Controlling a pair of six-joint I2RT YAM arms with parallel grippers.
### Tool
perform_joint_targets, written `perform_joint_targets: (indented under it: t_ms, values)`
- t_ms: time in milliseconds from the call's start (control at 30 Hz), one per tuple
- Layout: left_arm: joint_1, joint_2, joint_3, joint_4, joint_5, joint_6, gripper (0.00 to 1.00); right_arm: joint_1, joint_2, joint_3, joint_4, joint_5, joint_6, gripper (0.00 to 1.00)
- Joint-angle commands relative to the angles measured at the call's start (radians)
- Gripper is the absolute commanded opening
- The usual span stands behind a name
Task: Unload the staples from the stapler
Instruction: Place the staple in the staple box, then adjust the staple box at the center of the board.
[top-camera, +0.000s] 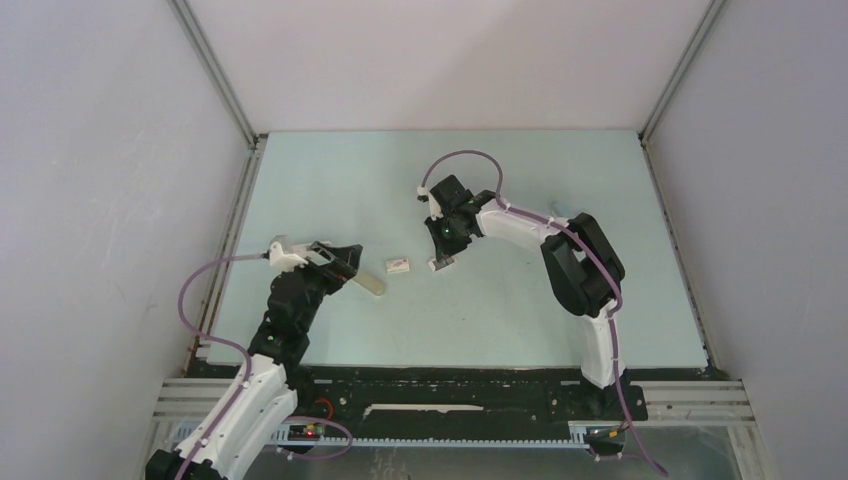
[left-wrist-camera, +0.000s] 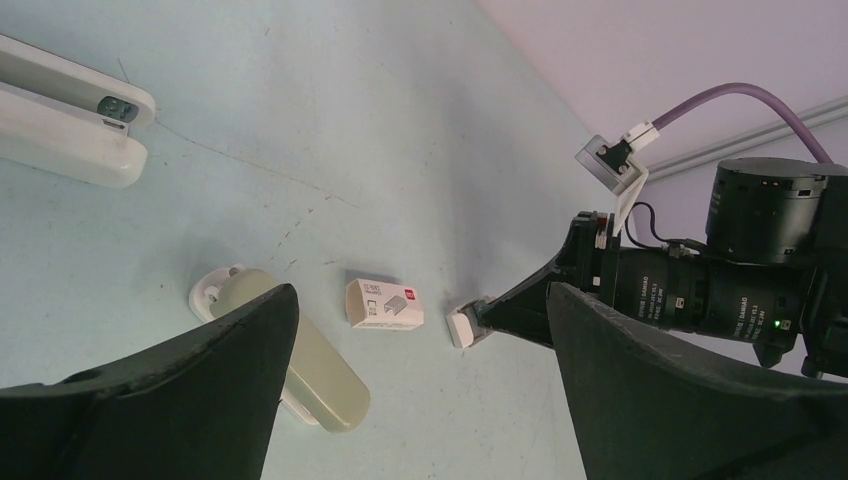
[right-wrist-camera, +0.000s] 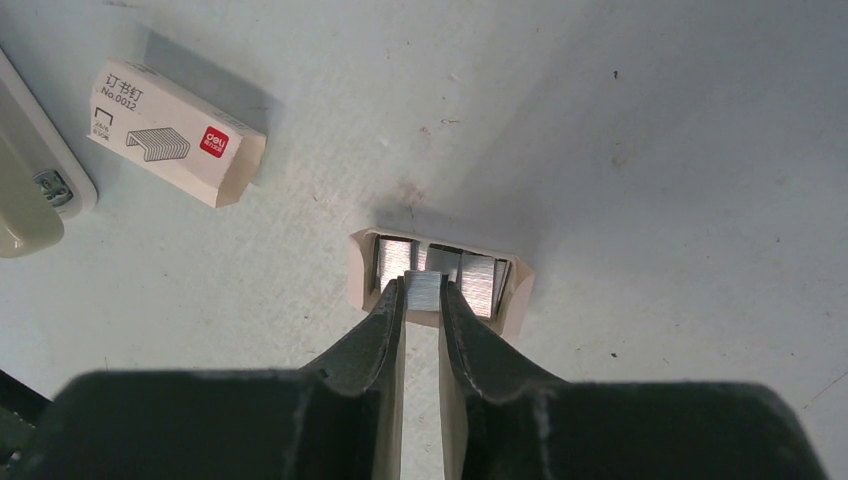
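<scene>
A beige stapler lies on the pale green table, also visible as the stapler in the left wrist view and at the left edge as the stapler in the right wrist view. My left gripper hangs open just above it, holding nothing. My right gripper is shut on a small silvery block of staples at the rim of a little open cardboard tray. More staples lie inside that tray. From above, the right gripper stands over the tray.
A small white printed staple box lies between the stapler and the tray, the same box showing closed in the right wrist view. A white stapler-like object rests farther off in the left wrist view. Enclosure walls surround the table.
</scene>
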Motion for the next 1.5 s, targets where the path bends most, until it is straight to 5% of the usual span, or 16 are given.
perform_joint_targets:
  t_ms: [0, 1000, 1367, 1467]
  values:
    - [0.011, 0.003, -0.021, 0.042, 0.005, -0.004, 1.00, 0.014, 0.008, 0.037, 0.013, 0.016, 0.003, 0.22]
    - [0.013, -0.006, -0.026, 0.036, 0.006, -0.005, 1.00, 0.024, 0.012, 0.037, 0.011, 0.036, -0.007, 0.32]
    - [0.012, -0.010, -0.009, 0.032, 0.017, 0.000, 1.00, 0.039, -0.128, 0.028, 0.009, 0.042, -0.067, 0.32]
    - [0.013, -0.008, 0.003, 0.029, 0.026, 0.004, 1.00, 0.018, -0.194, -0.003, 0.022, -0.081, -0.117, 0.31]
